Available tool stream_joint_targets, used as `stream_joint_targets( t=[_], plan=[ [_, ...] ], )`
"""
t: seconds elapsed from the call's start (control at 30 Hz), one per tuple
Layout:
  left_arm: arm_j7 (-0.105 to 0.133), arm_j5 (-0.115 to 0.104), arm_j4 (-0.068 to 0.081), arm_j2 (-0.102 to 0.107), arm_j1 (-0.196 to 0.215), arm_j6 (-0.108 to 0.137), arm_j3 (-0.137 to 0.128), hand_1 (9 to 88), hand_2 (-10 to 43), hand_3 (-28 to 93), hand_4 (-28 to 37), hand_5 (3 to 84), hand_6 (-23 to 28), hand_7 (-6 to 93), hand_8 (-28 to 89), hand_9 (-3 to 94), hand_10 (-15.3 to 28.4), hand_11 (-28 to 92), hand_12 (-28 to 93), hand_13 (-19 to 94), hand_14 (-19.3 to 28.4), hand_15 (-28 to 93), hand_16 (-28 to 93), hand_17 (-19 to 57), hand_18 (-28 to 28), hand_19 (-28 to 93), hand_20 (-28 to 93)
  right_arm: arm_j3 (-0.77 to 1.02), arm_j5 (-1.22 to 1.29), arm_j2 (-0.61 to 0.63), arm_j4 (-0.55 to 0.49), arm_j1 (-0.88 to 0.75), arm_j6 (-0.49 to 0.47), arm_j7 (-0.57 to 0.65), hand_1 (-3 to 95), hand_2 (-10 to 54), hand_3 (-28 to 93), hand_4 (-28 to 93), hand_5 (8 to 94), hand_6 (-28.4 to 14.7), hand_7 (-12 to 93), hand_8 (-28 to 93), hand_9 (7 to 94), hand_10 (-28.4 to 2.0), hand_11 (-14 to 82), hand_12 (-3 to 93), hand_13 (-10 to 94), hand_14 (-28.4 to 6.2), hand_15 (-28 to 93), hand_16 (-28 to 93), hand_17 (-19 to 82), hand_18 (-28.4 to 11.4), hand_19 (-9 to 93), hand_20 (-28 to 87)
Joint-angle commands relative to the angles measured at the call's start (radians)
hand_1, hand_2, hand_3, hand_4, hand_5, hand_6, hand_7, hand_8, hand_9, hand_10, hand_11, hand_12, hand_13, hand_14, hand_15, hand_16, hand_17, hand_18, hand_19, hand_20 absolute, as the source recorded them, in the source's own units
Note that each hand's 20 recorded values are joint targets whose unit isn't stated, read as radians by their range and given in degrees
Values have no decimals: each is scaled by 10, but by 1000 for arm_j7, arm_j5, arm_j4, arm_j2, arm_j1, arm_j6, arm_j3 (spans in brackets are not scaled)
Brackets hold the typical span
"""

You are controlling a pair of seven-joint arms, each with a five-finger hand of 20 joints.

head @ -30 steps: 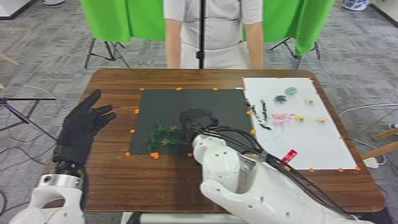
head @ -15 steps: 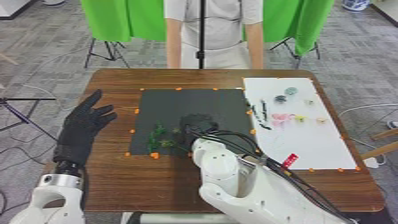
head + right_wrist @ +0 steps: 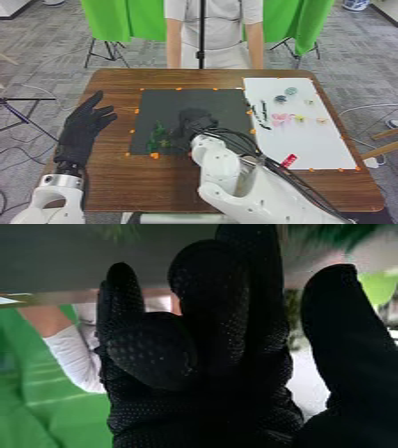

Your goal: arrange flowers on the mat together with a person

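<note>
Here, greenery lies on the dark mat, beside the right hand.
Nearest is the brown wooden table; at its left side the left hand has loosely spread fingers. The right hand's fingers are mostly curled inward, the thumb apart. The green sprigs are at the mat's near left corner; pink blossoms rest on the white sheet to the right. Beyond are grey carpet and bright green drapes.
</note>
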Motion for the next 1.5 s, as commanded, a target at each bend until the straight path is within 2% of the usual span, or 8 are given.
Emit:
stream_joint_targets(
  t=[0.03, 0.27, 0.4, 0.6, 0.73, 0.93, 1.23, 1.5],
  plan=[
    [14, 0, 5, -8, 13, 1, 0, 241, 33, 791, -269, 319, 50, 90, -77, 332, 185, 271, 104, 217, 243, 534, -94, -80, 229, 454, 120, 178, 205, 85, -172, -76, 139, -83, 316, 13, 618, -192, 883, -17, 146, -108, 924, -136, 341, 195, 830, -127, 646, 206, 341, -259, 907, -58],
    [42, -1, 7, -9, 22, 5, -3, 226, 31, 785, -280, 318, 44, 89, -79, 332, 185, 269, 105, 218, 243, 533, -94, -80, 228, 451, 121, 589, 909, 132, -277, -297, 170, -333, 241, 58, 688, -215, 667, -32, 146, -111, 701, -182, 239, 157, 582, -191, 558, 118, 148, -269, 643, 89],
    [92, -12, 13, 6, 28, 24, 17, 217, 29, 783, -282, 317, 37, 89, -79, 330, 183, 266, 105, 218, 242, 533, -93, -80, 228, 449, 121, 761, 1248, 142, -268, -390, 130, -462, 214, 63, 726, -231, 578, -28, 145, -114, 588, -183, 208, 145, 461, -212, 522, 90, 85, -264, 571, 106],
    [113, -12, 20, 12, 15, 25, 36, 212, 28, 782, -282, 316, 32, 84, -80, 315, 171, 247, 104, 217, 241, 524, -92, -82, 226, 441, 121, 926, 1507, 182, -249, -546, 69, -691, 190, 61, 773, -259, 492, -8, 145, -117, 466, -159, 148, 146, 323, -201, 390, 101, 17, -232, 449, 140],
    [110, -5, 28, 5, 0, 19, 52, 210, 27, 781, -283, 310, 22, 81, -80, 298, 153, 210, 103, 211, 233, 507, -88, -87, 222, 431, 124, 1013, 1522, 209, -277, -693, 138, -803, 181, 60, 790, -272, 477, 1, 147, -119, 458, -156, 135, 145, 315, -193, 348, 112, 23, -223, 421, 150],
    [108, -11, 28, -21, 29, 15, 37, 209, 26, 782, -283, 311, 23, 85, -79, 313, 162, 219, 117, 211, 230, 497, -78, -87, 219, 424, 129, 1058, 1515, 187, -290, -852, 281, -911, 166, 64, 803, -281, 473, 10, 151, -123, 455, -147, 128, 145, 306, -185, 313, 128, 24, -212, 397, 161],
    [85, 1, 30, -51, 32, -22, 27, 210, 24, 786, -283, 320, 29, 86, -79, 330, 172, 247, 115, 228, 242, 524, -81, -78, 228, 445, 141, 1060, 1518, 120, -256, -882, 251, -953, 154, 69, 806, -282, 444, 25, 153, -127, 439, -141, 121, 145, 301, -185, 310, 144, 25, -208, 388, 175],
    [81, 3, 29, -57, 36, -23, 21, 209, 24, 786, -283, 321, 30, 85, -79, 330, 172, 248, 112, 228, 242, 526, -85, -78, 230, 449, 143, 1083, 1489, 114, -256, -877, 218, -949, 150, 68, 809, -283, 444, 29, 154, -128, 442, -139, 122, 146, 298, -185, 309, 148, 24, -206, 383, 180]
  ],
)
